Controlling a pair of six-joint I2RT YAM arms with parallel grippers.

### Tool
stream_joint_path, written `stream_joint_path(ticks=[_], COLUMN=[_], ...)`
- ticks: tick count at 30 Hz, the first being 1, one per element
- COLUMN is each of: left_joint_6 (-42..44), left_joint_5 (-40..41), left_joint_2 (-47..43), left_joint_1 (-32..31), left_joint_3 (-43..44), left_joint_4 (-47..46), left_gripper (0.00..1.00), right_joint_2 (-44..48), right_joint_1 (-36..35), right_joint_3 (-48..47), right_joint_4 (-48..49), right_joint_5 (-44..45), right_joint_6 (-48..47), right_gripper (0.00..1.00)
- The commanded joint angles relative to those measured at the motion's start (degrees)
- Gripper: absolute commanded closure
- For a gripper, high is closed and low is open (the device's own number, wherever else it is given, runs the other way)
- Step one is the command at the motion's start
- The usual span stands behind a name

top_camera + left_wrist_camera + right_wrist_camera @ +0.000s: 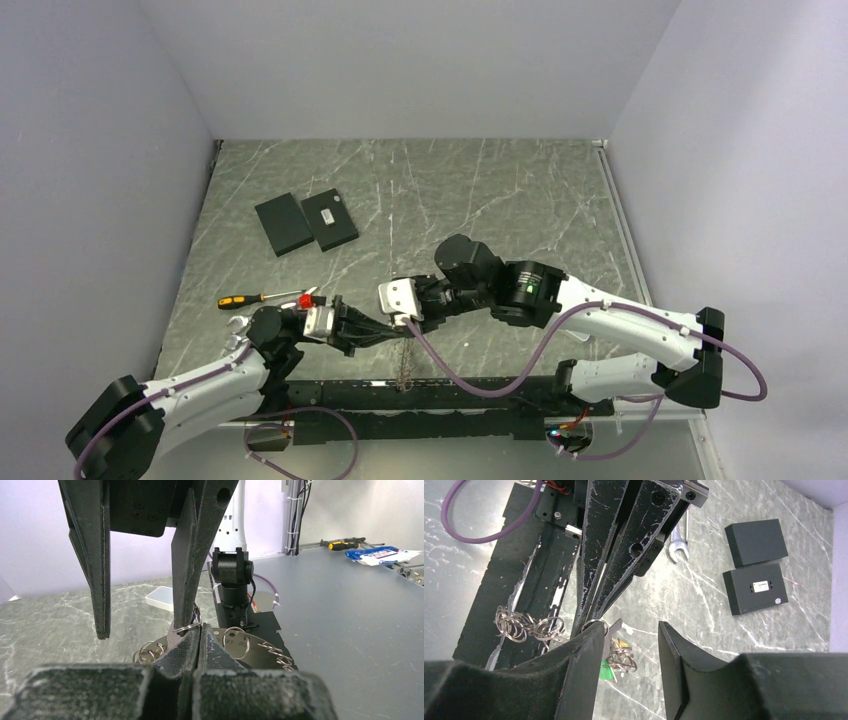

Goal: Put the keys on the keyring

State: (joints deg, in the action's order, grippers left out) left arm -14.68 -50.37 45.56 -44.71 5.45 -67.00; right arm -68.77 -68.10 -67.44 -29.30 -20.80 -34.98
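Keyring (pixel 186 627) is sitting pinched in the shut left pincer (pixel 199 633); right pincer (pixel 631 630) is gaping half-wide just beside it; keys (pixel 620 657) are dangling below.

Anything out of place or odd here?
Slightly: a screwdriver and wrench lie nearby, tools this task seems not to need. Nothing looks spilled or damaged.
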Motion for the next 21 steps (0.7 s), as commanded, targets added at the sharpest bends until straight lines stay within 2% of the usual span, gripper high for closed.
stream_joint_path(ticks=[1, 10, 21], left_joint_6=[0.46, 1.15, 1.13], left_joint_5=[2.23, 3.81, 4.20], left_joint_2=[-1.27, -1.68, -0.37], left_joint_1=[-0.91, -0.88, -0.91], left_joint_3=[1.22, 0.79, 0.52], left_joint_4=[-8.68, -9.13, -11.96], left_gripper=[1.00, 1.00, 1.00], right_joint_2=[0.96, 3.01, 1.84], right_joint_1=[-0.37, -0.37, -0.28], right_joint_3=[0.96, 0.83, -1.63], right_joint_4=[5.58, 2.43, -5.04], right_joint_5=[2.89, -2.69, -4.06], right_joint_6=[-1.24, -1.26, -2.80], right_gripper=[0.52, 0.46, 0.42])
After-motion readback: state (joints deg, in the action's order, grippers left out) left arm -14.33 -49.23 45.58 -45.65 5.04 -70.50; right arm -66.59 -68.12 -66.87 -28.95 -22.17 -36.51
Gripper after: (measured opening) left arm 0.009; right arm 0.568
